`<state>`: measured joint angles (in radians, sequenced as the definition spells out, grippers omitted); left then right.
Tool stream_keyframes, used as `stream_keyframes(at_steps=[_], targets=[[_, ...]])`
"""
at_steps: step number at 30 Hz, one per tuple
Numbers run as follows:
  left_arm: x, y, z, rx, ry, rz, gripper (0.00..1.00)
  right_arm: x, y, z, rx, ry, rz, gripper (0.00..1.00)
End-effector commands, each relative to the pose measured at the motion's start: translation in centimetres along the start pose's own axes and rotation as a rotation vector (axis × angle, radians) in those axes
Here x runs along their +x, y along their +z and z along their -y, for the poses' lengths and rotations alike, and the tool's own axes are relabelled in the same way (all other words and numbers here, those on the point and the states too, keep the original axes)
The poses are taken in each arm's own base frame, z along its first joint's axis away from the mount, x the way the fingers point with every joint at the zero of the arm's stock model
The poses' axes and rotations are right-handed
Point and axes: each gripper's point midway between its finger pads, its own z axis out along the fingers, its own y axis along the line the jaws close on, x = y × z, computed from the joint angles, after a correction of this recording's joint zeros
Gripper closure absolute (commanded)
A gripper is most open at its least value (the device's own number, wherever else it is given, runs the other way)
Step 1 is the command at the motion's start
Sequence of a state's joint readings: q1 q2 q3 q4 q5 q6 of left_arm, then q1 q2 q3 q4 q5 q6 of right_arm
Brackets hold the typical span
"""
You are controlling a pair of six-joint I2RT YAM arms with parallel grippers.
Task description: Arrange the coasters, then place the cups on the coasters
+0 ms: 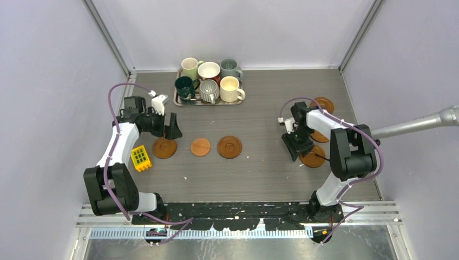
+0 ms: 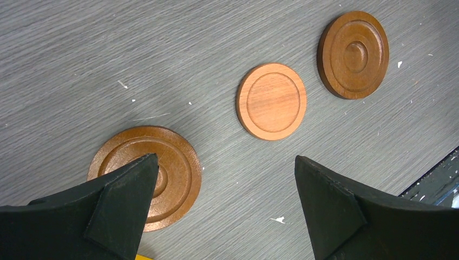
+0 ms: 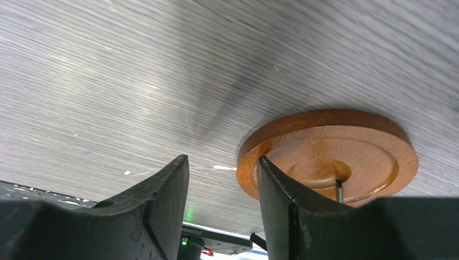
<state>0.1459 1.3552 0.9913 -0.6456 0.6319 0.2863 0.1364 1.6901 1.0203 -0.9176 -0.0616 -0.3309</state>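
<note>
Three coasters lie in a row mid-table: a ringed one (image 1: 164, 148) (image 2: 178, 168), a plainer lighter one (image 1: 200, 147) (image 2: 271, 101) and a ringed one (image 1: 229, 147) (image 2: 353, 54). Three more sit at the right (image 1: 323, 104) (image 1: 319, 135) (image 1: 313, 157). My left gripper (image 1: 173, 134) (image 2: 224, 158) hangs open above the leftmost coaster, holding nothing. My right gripper (image 1: 297, 148) (image 3: 221, 160) is low at the nearest right coaster (image 3: 335, 146). Its jaws straddle the rim, one finger over the disc, the other clear of the edge. The cups (image 1: 209, 70) stand together on the tray.
The silver tray (image 1: 178, 103) sits at the back centre. A small yellow grid block (image 1: 141, 157) lies beside my left forearm. A grey metal pole (image 1: 417, 125) reaches in from the right wall. Walls close the table on three sides.
</note>
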Motion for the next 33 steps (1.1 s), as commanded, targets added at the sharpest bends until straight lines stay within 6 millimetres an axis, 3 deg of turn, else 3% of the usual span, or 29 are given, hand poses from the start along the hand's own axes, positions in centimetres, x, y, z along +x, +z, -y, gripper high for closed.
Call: stream_keyframes(at_steps=[1, 9, 19, 27, 33], targets=[[-0.9, -0.3, 0.6, 0.019, 0.014, 0.043, 0.00, -3.8, 1.1, -3.8, -0.097, -0.035, 0.081, 0.47], [-0.8, -0.2, 0.6, 0.018, 0.013, 0.039, 0.00, -5.7, 1.3, -6.8, -0.116, -0.099, 0.090, 0.47], [-0.9, -0.3, 0.6, 0.018, 0.015, 0.043, 0.00, -7.7, 1.1, -8.8, -0.134, -0.140, 0.102, 0.47], [-1.0, -0.3, 0.7, 0.023, 0.016, 0.044, 0.00, -6.0, -2.9, -7.1, -0.037, -0.254, 0.120, 0.41], [-1.0, -0.3, 0.8, 0.029, 0.013, 0.046, 0.00, -4.6, -3.5, -5.0, 0.068, -0.318, 0.081, 0.40]])
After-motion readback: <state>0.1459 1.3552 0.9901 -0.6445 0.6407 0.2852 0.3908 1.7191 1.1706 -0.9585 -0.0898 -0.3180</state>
